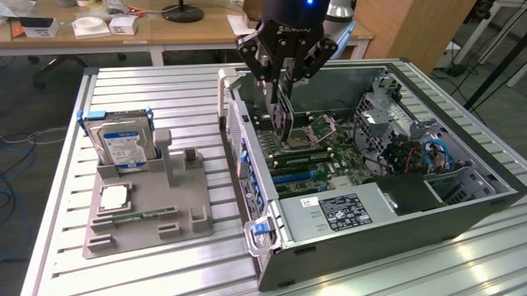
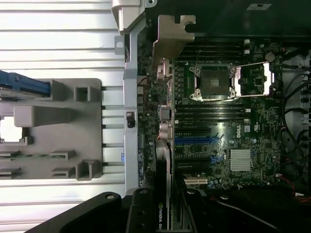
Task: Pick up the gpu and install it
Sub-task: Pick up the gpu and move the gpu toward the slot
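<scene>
my gripper [image 1: 284, 74]: black housing, a little glossy, as I see it.
gpu [image 1: 284, 117]: black matt face in my fingers; its bracket [image 2: 172, 41] looks like dull grey metal.
table [image 1: 148, 86]: bare ribbed metal, silver, soft shine.
computer case [image 1: 395, 237]: dark grey metal, matt.
holder [image 1: 189, 203]: smooth grey matt plastic.
hard drive [image 1: 122, 145]: glossy label, blue plastic frame.
heat sink [image 2: 240, 159]: silvery finned metal.
desk [image 1: 197, 28]: light smooth wood.
</scene>
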Action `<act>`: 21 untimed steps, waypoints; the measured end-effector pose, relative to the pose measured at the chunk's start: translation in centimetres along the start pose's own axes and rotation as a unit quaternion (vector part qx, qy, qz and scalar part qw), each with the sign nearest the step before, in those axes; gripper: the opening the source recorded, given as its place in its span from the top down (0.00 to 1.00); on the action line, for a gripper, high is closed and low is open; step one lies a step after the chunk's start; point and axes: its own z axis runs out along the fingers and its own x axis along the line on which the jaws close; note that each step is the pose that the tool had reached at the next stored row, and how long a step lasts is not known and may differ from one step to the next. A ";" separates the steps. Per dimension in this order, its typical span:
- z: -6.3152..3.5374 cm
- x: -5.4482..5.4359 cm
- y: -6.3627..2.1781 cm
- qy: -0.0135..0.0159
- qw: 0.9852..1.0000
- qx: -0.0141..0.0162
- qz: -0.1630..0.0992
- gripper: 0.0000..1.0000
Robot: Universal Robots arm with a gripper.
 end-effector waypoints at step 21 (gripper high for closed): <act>0.09 -3.7 0.16 0.000 1.000 -0.001 -0.008 0.74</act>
